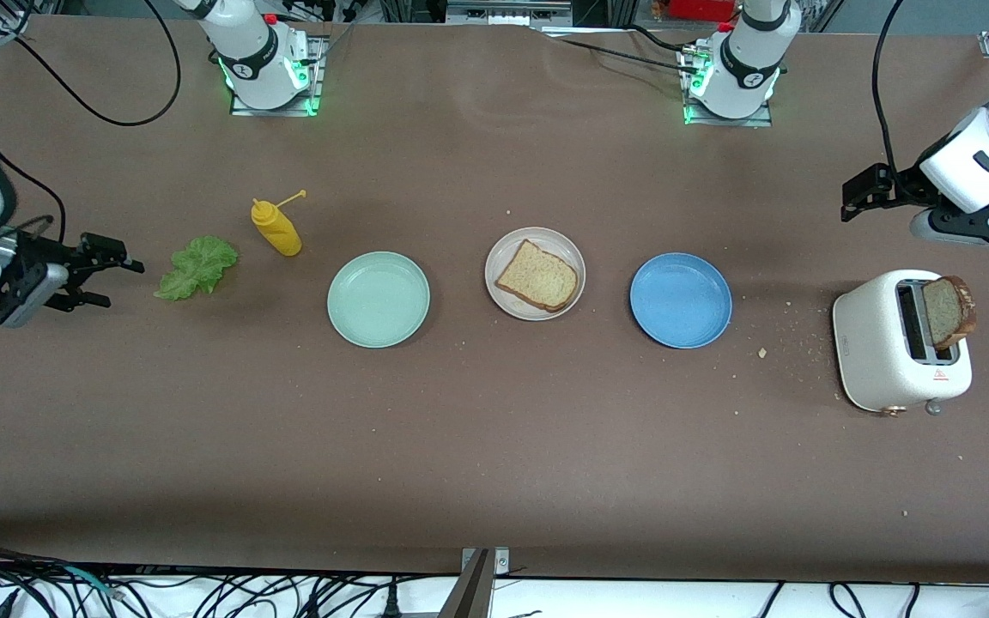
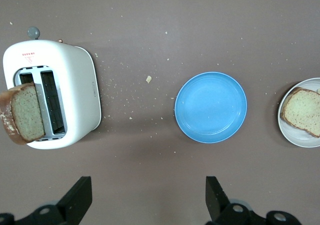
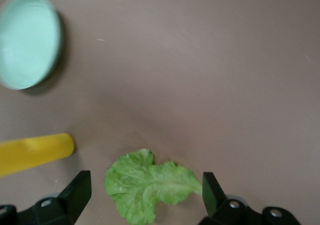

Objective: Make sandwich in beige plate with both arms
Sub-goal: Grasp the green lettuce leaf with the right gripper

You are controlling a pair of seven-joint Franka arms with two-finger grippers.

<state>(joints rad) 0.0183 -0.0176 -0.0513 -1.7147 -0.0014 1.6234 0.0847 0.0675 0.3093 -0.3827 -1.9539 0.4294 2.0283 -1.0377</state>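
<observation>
Entry, lettuce stage. My right gripper (image 1: pixel 112 275) hung spread wide and empty over the right arm's end of the table, fingers pointing mostly down, tilted toward the lettuce leaf (image 1: pixel 197 267). In the right wrist view the leaf (image 3: pixel 150 185) lay flat on the table under the gap between my two fingertips (image 3: pixel 80 187), touching neither. Its long axis ran roughly along the line between the two fingers, stem end toward one fingertip (image 3: pixel 209 187). I judged this the relation that mattered: the leaf sat just ahead of and below my right gripper, so a short descent would bracket it.

My left gripper (image 1: pixel 864 193) also hung spread and empty, over the left arm's end of the table above the toaster (image 1: pixel 902 352), well apart from the leaf. The right arm was plainly the nearer one.

The leaf looked thin, ruffled, bright green with a paler midrib; I expected it to be limp and easy to miss.

The beige plate (image 1: pixel 503 296) lay mid-table between the mint green plate (image 1: pixel 379 299) and the blue plate (image 1: pixel 681 299), carrying one bread slice (image 1: pixel 537 275). A second slice (image 1: pixel 948 311) stood in the toaster slot. The mustard bottle (image 1: pixel 276 227) lay beside the leaf.
</observation>
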